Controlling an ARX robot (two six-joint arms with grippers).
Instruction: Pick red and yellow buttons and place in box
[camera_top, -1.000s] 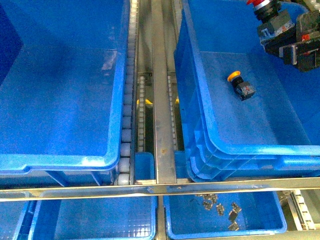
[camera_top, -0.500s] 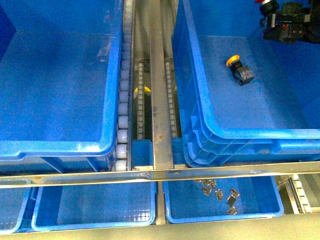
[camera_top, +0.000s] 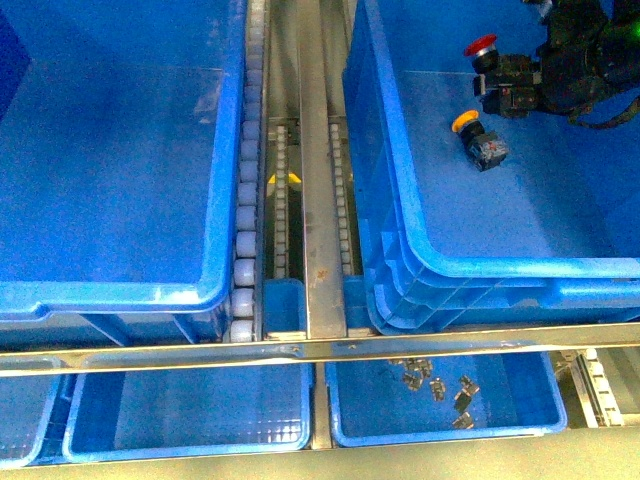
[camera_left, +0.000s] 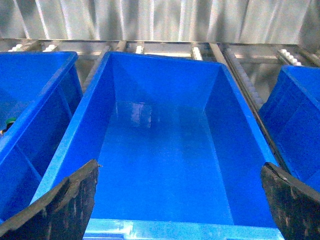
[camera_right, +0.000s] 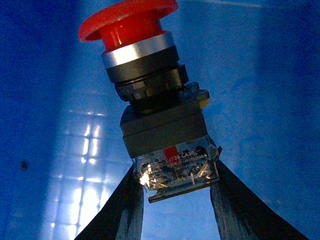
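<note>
Our right gripper (camera_top: 512, 82) has come down from the frame's top edge into the deep bright-blue plastic crate (camera_top: 500, 268), jaws clamped on the black body of the red mushroom-capped push-button (camera_top: 482, 46) (cap toward twelve o'clock). The yellow-capped push-button (camera_top: 480, 140) lies unmoved on the crate floor, just beside it at six o'clock. Our left gripper (camera_left: 180, 200) hangs wide open over another blue crate (camera_left: 165, 150).

The right black, blocky gripper (camera_top: 520, 85) trails a thin dark cable looping beside it. The left gripper (camera_left: 180, 200) shows two flat, matte black fingers (camera_left: 67, 205) with scuffed, dusty edges.
</note>
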